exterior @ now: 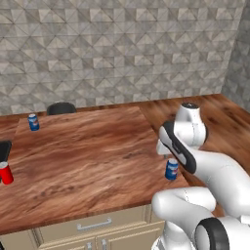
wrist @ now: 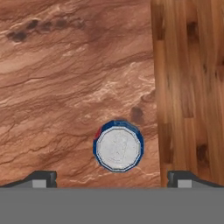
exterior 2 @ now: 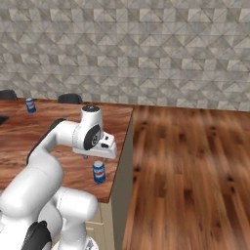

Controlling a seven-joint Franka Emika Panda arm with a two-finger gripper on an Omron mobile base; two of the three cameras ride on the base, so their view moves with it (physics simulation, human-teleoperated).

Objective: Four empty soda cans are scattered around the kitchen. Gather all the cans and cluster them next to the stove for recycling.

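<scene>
1. Blue soda can (wrist: 118, 145) stands upright directly beneath the pincer (exterior 2: 99, 157), near the countertop (exterior: 88, 156) edge beside the wood floor (exterior 2: 195, 176).
2. Pincer jaws stand fully apart, holding nothing; judged so set to pass either side of the can on descent.
3. Second blue can (exterior: 33, 122) and a red can (exterior: 6, 173) sit well away from the pincer, across the counter.
4. Pincer hangs above the can, apart from it; grasp not yet made.
</scene>
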